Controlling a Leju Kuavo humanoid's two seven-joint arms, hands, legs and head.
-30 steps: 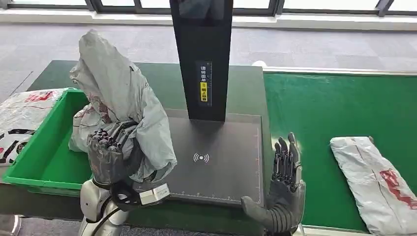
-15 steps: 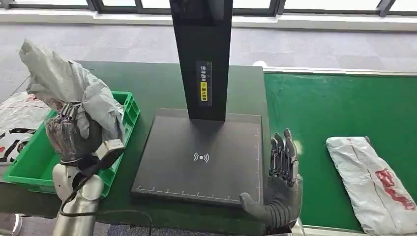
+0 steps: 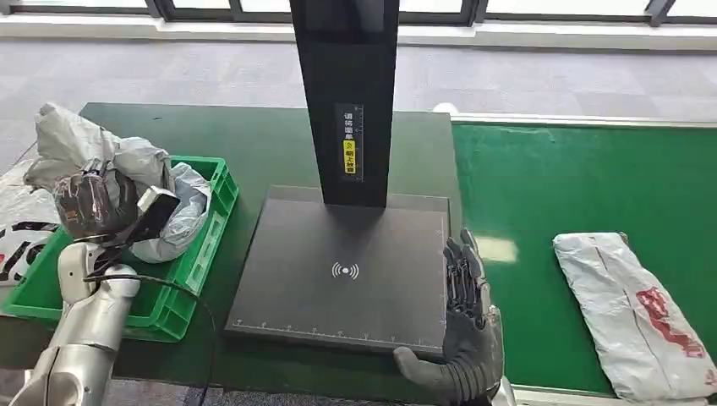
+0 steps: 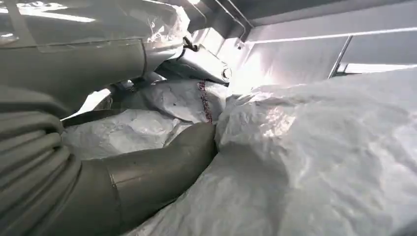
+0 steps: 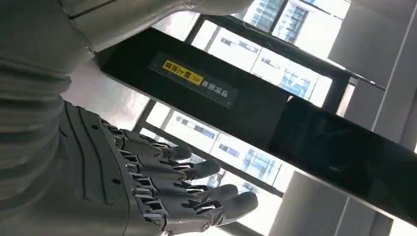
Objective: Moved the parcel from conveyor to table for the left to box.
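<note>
Boxing is in hand: the left hand (image 3: 95, 203) grips the grey parcel (image 3: 173, 207) over the green bin (image 3: 199, 271), seemingly touching inside. Next comes letting go. The right hand (image 3: 463, 326) hovers empty, fingers spread.

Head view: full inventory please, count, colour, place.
held parcel: 1, grey, over the bin, in the left hand
bin: 1, green, left end of the table
belt parcel: 1, white with red print, on the conveyor
bags: white with red and black print, left of the bin; count unclear
scanner pad: 1, black, table centre
post: 1, black, behind the pad
table: 1, dark green
conveyor: 1, bright green, right
left hand: grips the parcel
right hand: open, at the pad's right edge
</note>
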